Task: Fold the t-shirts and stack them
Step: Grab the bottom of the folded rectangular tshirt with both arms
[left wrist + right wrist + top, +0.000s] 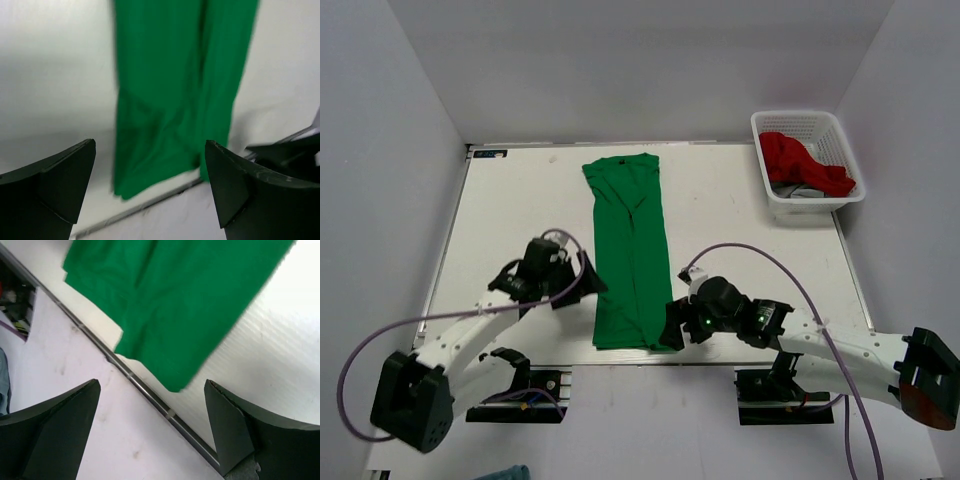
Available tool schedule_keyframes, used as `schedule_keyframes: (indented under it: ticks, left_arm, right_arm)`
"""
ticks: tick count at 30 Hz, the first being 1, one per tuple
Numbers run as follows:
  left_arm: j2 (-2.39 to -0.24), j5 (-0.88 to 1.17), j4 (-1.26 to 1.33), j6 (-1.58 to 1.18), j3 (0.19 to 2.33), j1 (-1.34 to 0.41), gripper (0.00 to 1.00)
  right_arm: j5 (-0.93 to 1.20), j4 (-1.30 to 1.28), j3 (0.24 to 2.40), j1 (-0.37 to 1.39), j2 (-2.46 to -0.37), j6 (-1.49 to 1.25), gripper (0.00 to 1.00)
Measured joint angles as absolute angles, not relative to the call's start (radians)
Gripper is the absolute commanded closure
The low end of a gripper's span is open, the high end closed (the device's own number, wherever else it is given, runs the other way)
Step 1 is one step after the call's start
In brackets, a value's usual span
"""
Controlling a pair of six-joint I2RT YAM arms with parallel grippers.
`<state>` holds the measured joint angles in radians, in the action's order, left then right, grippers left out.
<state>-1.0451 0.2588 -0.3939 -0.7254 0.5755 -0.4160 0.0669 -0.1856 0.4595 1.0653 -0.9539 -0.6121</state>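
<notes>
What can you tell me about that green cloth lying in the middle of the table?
The green t-shirt is plain, soft-looking cloth without print, folded lengthwise into a long narrow strip. It lies flat on the white table, reaching from the far side to the near edge. The open left gripper and right gripper flank its near end, gripping nothing.

You have a white table (520, 200) in front of you, boxed in by pale grey walls (620, 60) on three sides. At its far right corner stands a white slatted basket (817, 206), with a bit of grey cloth (798, 190) lying in it. A small blue label (490, 153) sits at the far left corner. A metal strip (150, 396) runs along the table's near edge. At the bottom of the overhead view a teal scrap (506, 472), perhaps cloth, pokes in.
</notes>
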Motion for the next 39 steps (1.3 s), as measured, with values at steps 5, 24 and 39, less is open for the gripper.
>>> schedule_keyframes:
  ticks: [5,24,39]
  left_arm:
    - [-0.824,0.279,-0.561,-0.772,0.444,-0.455,0.0]
    - [-0.937,0.329,-0.458,-0.858,0.323,-0.569,0.39]
    - [-1.026,0.284,-0.44,-0.909,0.337,-0.659,0.86]
  right_arm:
    - [0.058,-0.162,0.381,1.065,-0.957,-0.688,0.12]
    - [0.052,-0.027,0.364,1.064,-1.106,-0.825,0.42]
    - [0.08,-0.023,0.385,1.061,-1.176,-0.841,0.69]
